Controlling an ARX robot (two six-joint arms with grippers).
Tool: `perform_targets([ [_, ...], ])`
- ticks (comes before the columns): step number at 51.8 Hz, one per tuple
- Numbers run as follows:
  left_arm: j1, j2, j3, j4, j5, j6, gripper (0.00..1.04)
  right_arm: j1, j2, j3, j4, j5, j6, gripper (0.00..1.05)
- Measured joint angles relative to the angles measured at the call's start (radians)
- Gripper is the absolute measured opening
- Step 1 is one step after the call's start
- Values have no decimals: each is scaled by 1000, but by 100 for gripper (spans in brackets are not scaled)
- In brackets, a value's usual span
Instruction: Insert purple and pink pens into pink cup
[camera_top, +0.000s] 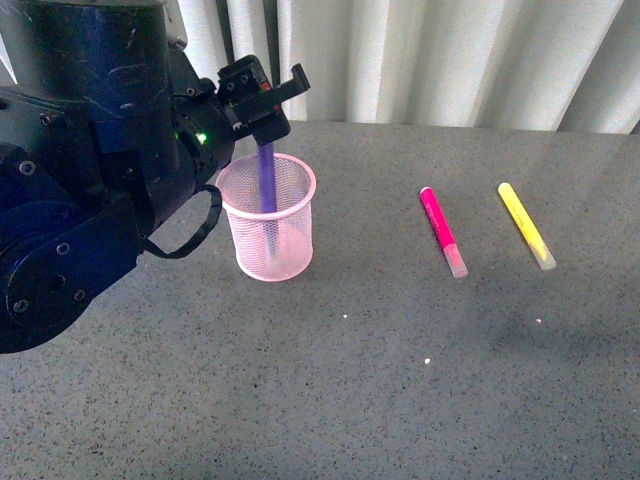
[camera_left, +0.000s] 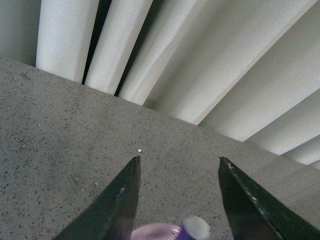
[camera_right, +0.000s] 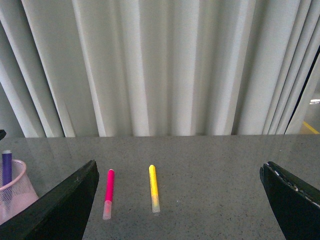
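Here we have the deep purple marker pen (camera_top: 268, 185) standing inside the light pink wire-mesh cup (camera_top: 290, 250). It leans a touch, and its lower half is only a blur through the mesh. The cup is round and tapered with a rolled rim, and it sits left of centre on the grey speckled tabletop (camera_top: 400, 380). Right above it hangs the left gripper (camera_top: 266, 128), black and blocky on a bulky dark blue arm (camera_top: 90, 180). In the left wrist view we see its dark tapered fingers (camera_left: 117, 210) spread apart. The pen's pale capped top sits between them, touching neither. Only a sliver of the cup rim shows there, cut off at the frame's edge.

Over on the right, well apart from the cup, the magenta-pink marker pen (camera_top: 442, 232) lies flat with its clear cap toward the near side. The slim yellow marker (camera_top: 526, 226) lies further right, nearly parallel and not touching it. The right gripper (camera_right: 179, 165) faces them with its prongs wide apart and nothing between them. We see open grey surface all round the pink pen. A white pleated curtain (camera_top: 450, 60) closes off the far edge.
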Motion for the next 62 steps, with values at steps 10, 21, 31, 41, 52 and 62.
perform_targets([
  [10, 7, -93, -38, -31, 18, -10, 79, 0, 0, 0, 0, 0, 0, 98],
  [21, 61, -287, -76, -330, 160, 97, 97, 0, 0, 0, 0, 0, 0, 98],
  [31, 197, -490, -123, -734, 367, 263, 98, 0, 0, 0, 0, 1, 0, 98],
  [41, 247, -619, -162, -787, 394, 323, 98, 0, 0, 0, 0, -2, 0, 98],
  [52, 227, -572, -326, -320, 118, 430, 79, 0, 0, 0, 0, -1, 0, 98],
  [62, 260, -657, -518, 10, 92, 475, 46, 0, 0, 0, 0, 0, 0, 98],
])
